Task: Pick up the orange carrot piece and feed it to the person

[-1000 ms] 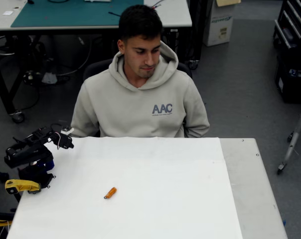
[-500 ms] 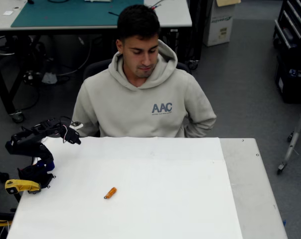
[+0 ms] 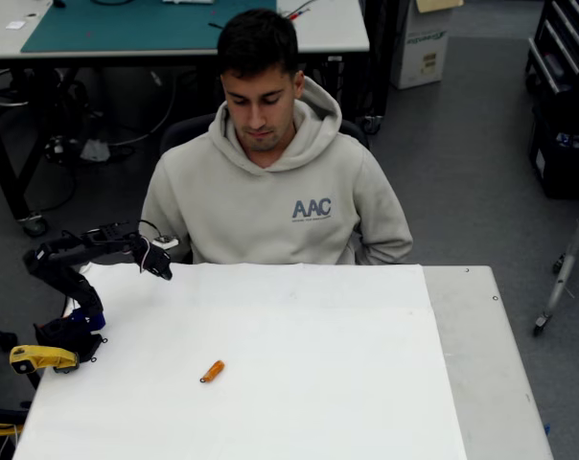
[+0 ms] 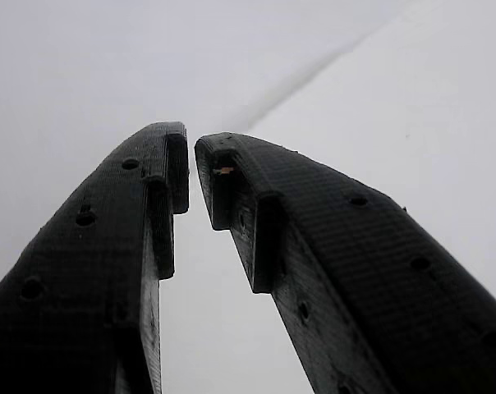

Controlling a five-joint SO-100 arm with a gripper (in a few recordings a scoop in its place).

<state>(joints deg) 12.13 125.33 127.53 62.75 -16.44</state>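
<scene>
The step in hand looks like the approach: nothing has been picked up yet. One orange carrot piece (image 3: 212, 371) lies flat on the white tabletop (image 3: 366, 383), nearer the front edge and left of the middle in the overhead view, slanted with its darker end toward the front-left corner. The end effector (image 3: 162, 267) hangs over the back-left corner of the tabletop, well apart from the carrot piece and close to the person (image 3: 275, 192), who sits behind the back edge looking down.

In the wrist view the two dark fingers (image 4: 158, 189) stand almost together, a narrow gap between their tips and a wider one lower down, with nothing between them. A small orange-ish fleck shows on the inner face of the right finger; what it is cannot be told.

Next, the arm would need to swing toward the front edge, spread the fingers, come down over the carrot piece across its short width, and close.

Count: one carrot piece, one person, one arm, and one yellow clamp (image 3: 40, 357) at the tabletop's left edge.
</scene>
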